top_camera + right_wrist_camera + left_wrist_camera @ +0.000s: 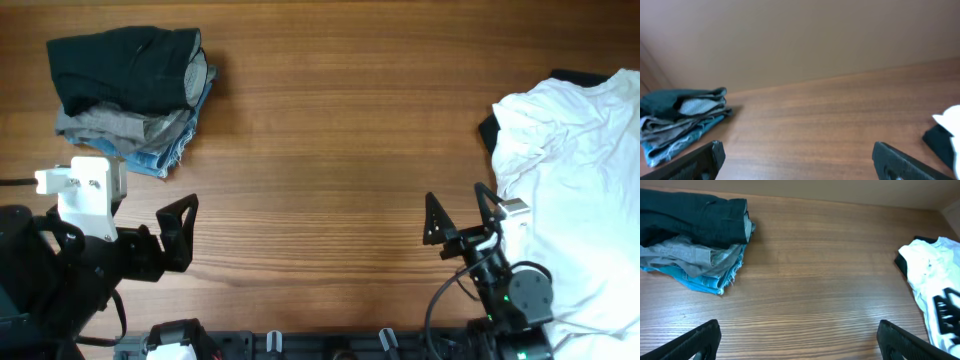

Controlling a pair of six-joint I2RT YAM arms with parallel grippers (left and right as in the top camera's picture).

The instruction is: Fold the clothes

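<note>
Grabbing the white T-shirt (575, 190), crumpled at the far right, could also snag the dark garment (488, 130) tucked under it and drag both along. The left gripper (185, 235) and right gripper (455, 195) both gape wide, holding nothing. Counted: one T-shirt, one dark garment beneath, and three folded items in the far-left stack (130, 95): black piece (120, 65), grey piece (100, 125), blue denim piece (160, 155).

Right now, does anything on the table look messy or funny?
Yes. The white T-shirt at the right edge lies crumpled and unfolded, with a black garment poking out from under it. The pile of folded clothes at the far left looks tidy, apart from the frayed blue denim hem.
</note>
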